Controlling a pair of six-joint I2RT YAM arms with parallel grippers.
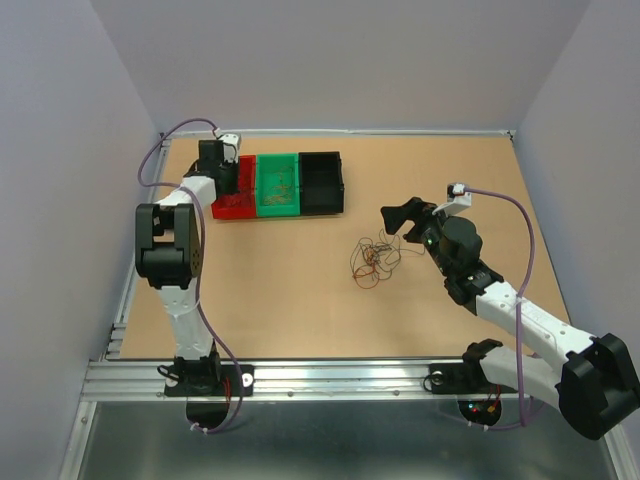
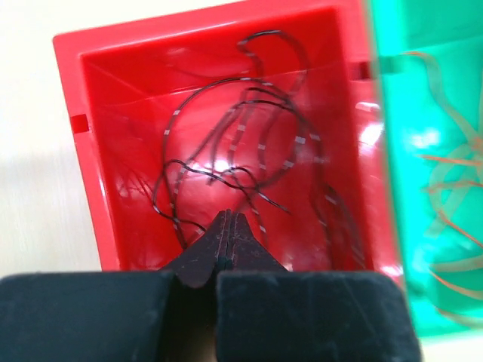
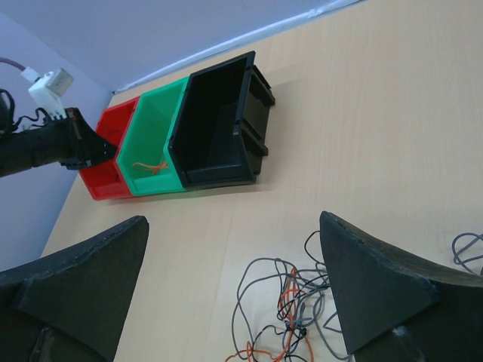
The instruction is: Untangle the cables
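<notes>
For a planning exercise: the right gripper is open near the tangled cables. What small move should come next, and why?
Probably lower the right gripper onto the cables and close on one outer strand. Its jaws stand wide open close by the bunch, which lies knotted on the table, while the left gripper is shut, away over the red bin.

Plain pale grey-lilac walls [image 1: 340, 60] enclose a light wooden tabletop [image 1: 300, 310] with an aluminium rail [image 1: 340, 380] at its near edge.

Red bin [image 1: 240, 206], green bin [image 1: 280, 211], black bin [image 1: 322, 203] stand seemingly touching.
</notes>
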